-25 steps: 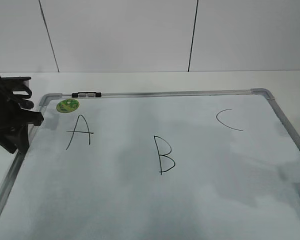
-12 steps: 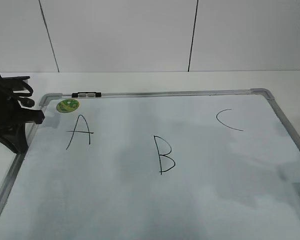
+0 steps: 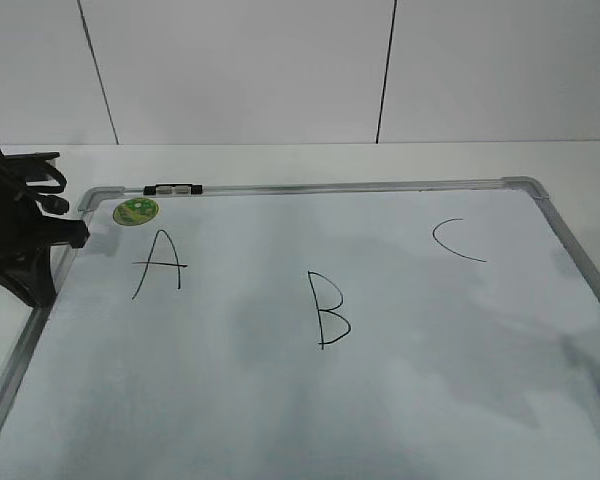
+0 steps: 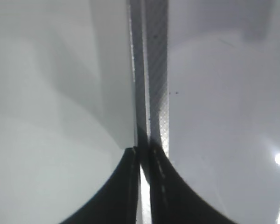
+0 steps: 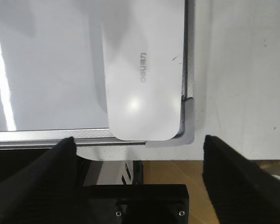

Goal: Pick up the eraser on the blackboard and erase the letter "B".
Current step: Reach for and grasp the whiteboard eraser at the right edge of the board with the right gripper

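blackboard [image 3: 400,400]: white face, silver-grey frame, grey corner caps | letter "B" [image 3: 328,310]: thin black, same black as "A" [image 3: 160,262] far left and "C" [image 3: 456,240] far right | magnet [image 3: 136,211]: green, pale pattern | eraser [image 5: 142,70]: plain white, faint grey lettering | left gripper [image 4: 142,186]: black | wall [image 3: 280,70]: off-white, dark seams

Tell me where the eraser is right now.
In the right wrist view, the eraser lies flat in the blackboard's corner, against the frame, between the open right gripper's fingers.
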